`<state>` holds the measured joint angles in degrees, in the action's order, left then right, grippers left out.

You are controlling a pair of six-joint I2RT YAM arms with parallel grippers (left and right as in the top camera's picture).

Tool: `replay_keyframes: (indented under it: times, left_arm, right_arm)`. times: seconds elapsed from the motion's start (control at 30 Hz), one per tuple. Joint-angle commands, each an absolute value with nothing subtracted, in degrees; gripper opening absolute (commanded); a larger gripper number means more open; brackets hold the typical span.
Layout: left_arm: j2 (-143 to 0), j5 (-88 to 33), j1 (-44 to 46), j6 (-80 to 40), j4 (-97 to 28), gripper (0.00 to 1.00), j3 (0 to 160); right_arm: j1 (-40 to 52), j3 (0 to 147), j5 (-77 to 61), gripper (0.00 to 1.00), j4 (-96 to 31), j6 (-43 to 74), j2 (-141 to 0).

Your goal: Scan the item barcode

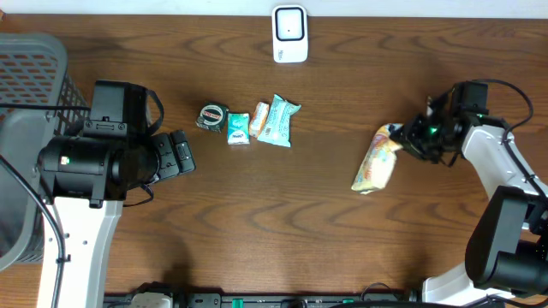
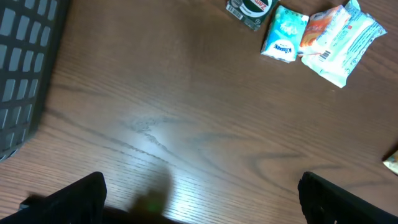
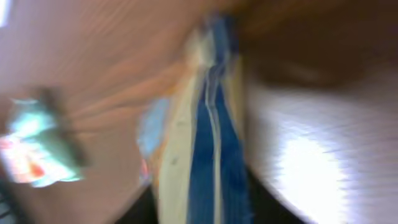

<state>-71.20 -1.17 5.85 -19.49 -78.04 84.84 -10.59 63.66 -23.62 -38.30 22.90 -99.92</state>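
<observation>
The item nearest a gripper is a yellow snack bag with a blue seam, lying on the brown table right of centre. My right gripper is at its upper right end. The right wrist view is blurred: the bag fills the space between the dark jaws of the right gripper, and the grip cannot be made out. A white scanner stands at the table's back edge. My left gripper hangs wide open over bare wood, left gripper holding nothing.
A dark green box, a Kleenex pack, an orange packet and a teal packet lie in a row at the centre. A grey basket stands at the far left.
</observation>
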Motion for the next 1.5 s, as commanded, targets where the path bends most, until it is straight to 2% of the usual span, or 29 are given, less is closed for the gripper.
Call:
replay_keyframes:
  times: [0.0, 0.07, 0.13, 0.33, 0.4, 0.6, 0.7, 0.77, 0.8, 0.83, 0.87, 0.9, 0.93, 1.0, 1.13, 1.33, 1.47]
  left_arm:
    - [-71.16, -0.99, 5.82, -19.59, -78.19, 0.98, 85.08]
    - [-71.16, -0.99, 5.82, -19.57, -78.19, 0.98, 85.08]
    - [-71.16, -0.99, 5.82, -19.59, -78.19, 0.98, 85.08]
    - [-71.16, -0.99, 5.82, -19.59, -78.19, 0.97, 85.08]
    - [-71.16, -0.99, 5.82, -19.59, -78.19, 0.98, 85.08]
    - [-71.16, -0.99, 5.82, -19.59, -78.17, 0.98, 85.08]
    - [-71.16, -0.99, 5.82, -19.59, -78.19, 0.97, 85.08]
    - [-71.16, -0.99, 5.82, -19.57, -78.19, 0.98, 85.08]
    - [-71.16, -0.99, 5.82, -19.59, -78.19, 0.98, 85.08]
    - [-71.16, -0.99, 5.82, -19.59, -78.19, 0.98, 85.08]
    - [-71.16, -0.99, 5.82, -19.57, -78.17, 0.98, 85.08]
    - [-71.16, -0.99, 5.82, -19.59, -78.19, 0.98, 85.08]
    - [-71.16, -0.99, 5.82, -19.59, -78.19, 0.98, 85.08]
    - [-71.16, -0.99, 5.82, -19.59, -78.19, 0.97, 85.08]
    - [-71.16, -0.99, 5.82, -19.59, -78.19, 0.98, 85.08]
    - [-71.16, -0.99, 5.82, -19.59, -78.19, 0.98, 85.08]
    - [-71.16, -0.99, 5.82, -19.59, -78.19, 0.98, 85.08]
  right_arm:
    - [-10.46, 69.10, -4.67, 0.45, -44.58, 17.89, -99.92]
    - [-10.46, 73.73, 1.10, 0.47, -50.30, 17.89, -99.92]
    - [-10.41, 77.06, 2.31, 0.54, -54.11, 17.89, -99.92]
    - [-9.85, 79.99, -3.18, 0.67, -61.56, 12.05, -100.12]
    - [-9.65, 77.91, -3.16, 0.72, -61.47, 11.49, -100.12]
    - [-9.19, 66.63, -3.62, 0.77, -58.87, 14.68, -100.12]
    - [-7.44, 60.82, -4.64, 0.84, -53.43, 17.15, -100.12]
    - [-6.31, 58.04, -7.16, 0.84, -49.71, 17.15, -100.12]
    - [-5.26, 56.27, -9.65, 0.81, -46.78, 17.15, -100.12]
    - [-4.54, 55.37, -10.92, 0.73, -44.99, 17.15, -100.12]
    - [-3.18, 54.35, -12.47, 0.47, -42.44, 17.45, -100.12]
    - [-2.07, 54.02, -12.62, 0.31, -41.01, 18.79, -100.12]
    - [-1.19, 53.98, -12.62, 0.25, -40.23, 19.70, -100.12]
    - [2.61, 54.15, -12.78, 0.01, -36.75, 21.56, -100.12]
    - [7.07, 56.07, -14.39, 0.01, -30.72, 22.39, -100.09]
    - [8.73, 65.78, -20.18, 0.01, -21.96, 24.95, -100.09]
    - [9.13, 69.45, -22.61, 0.01, -4.58, 31.05, -100.09]
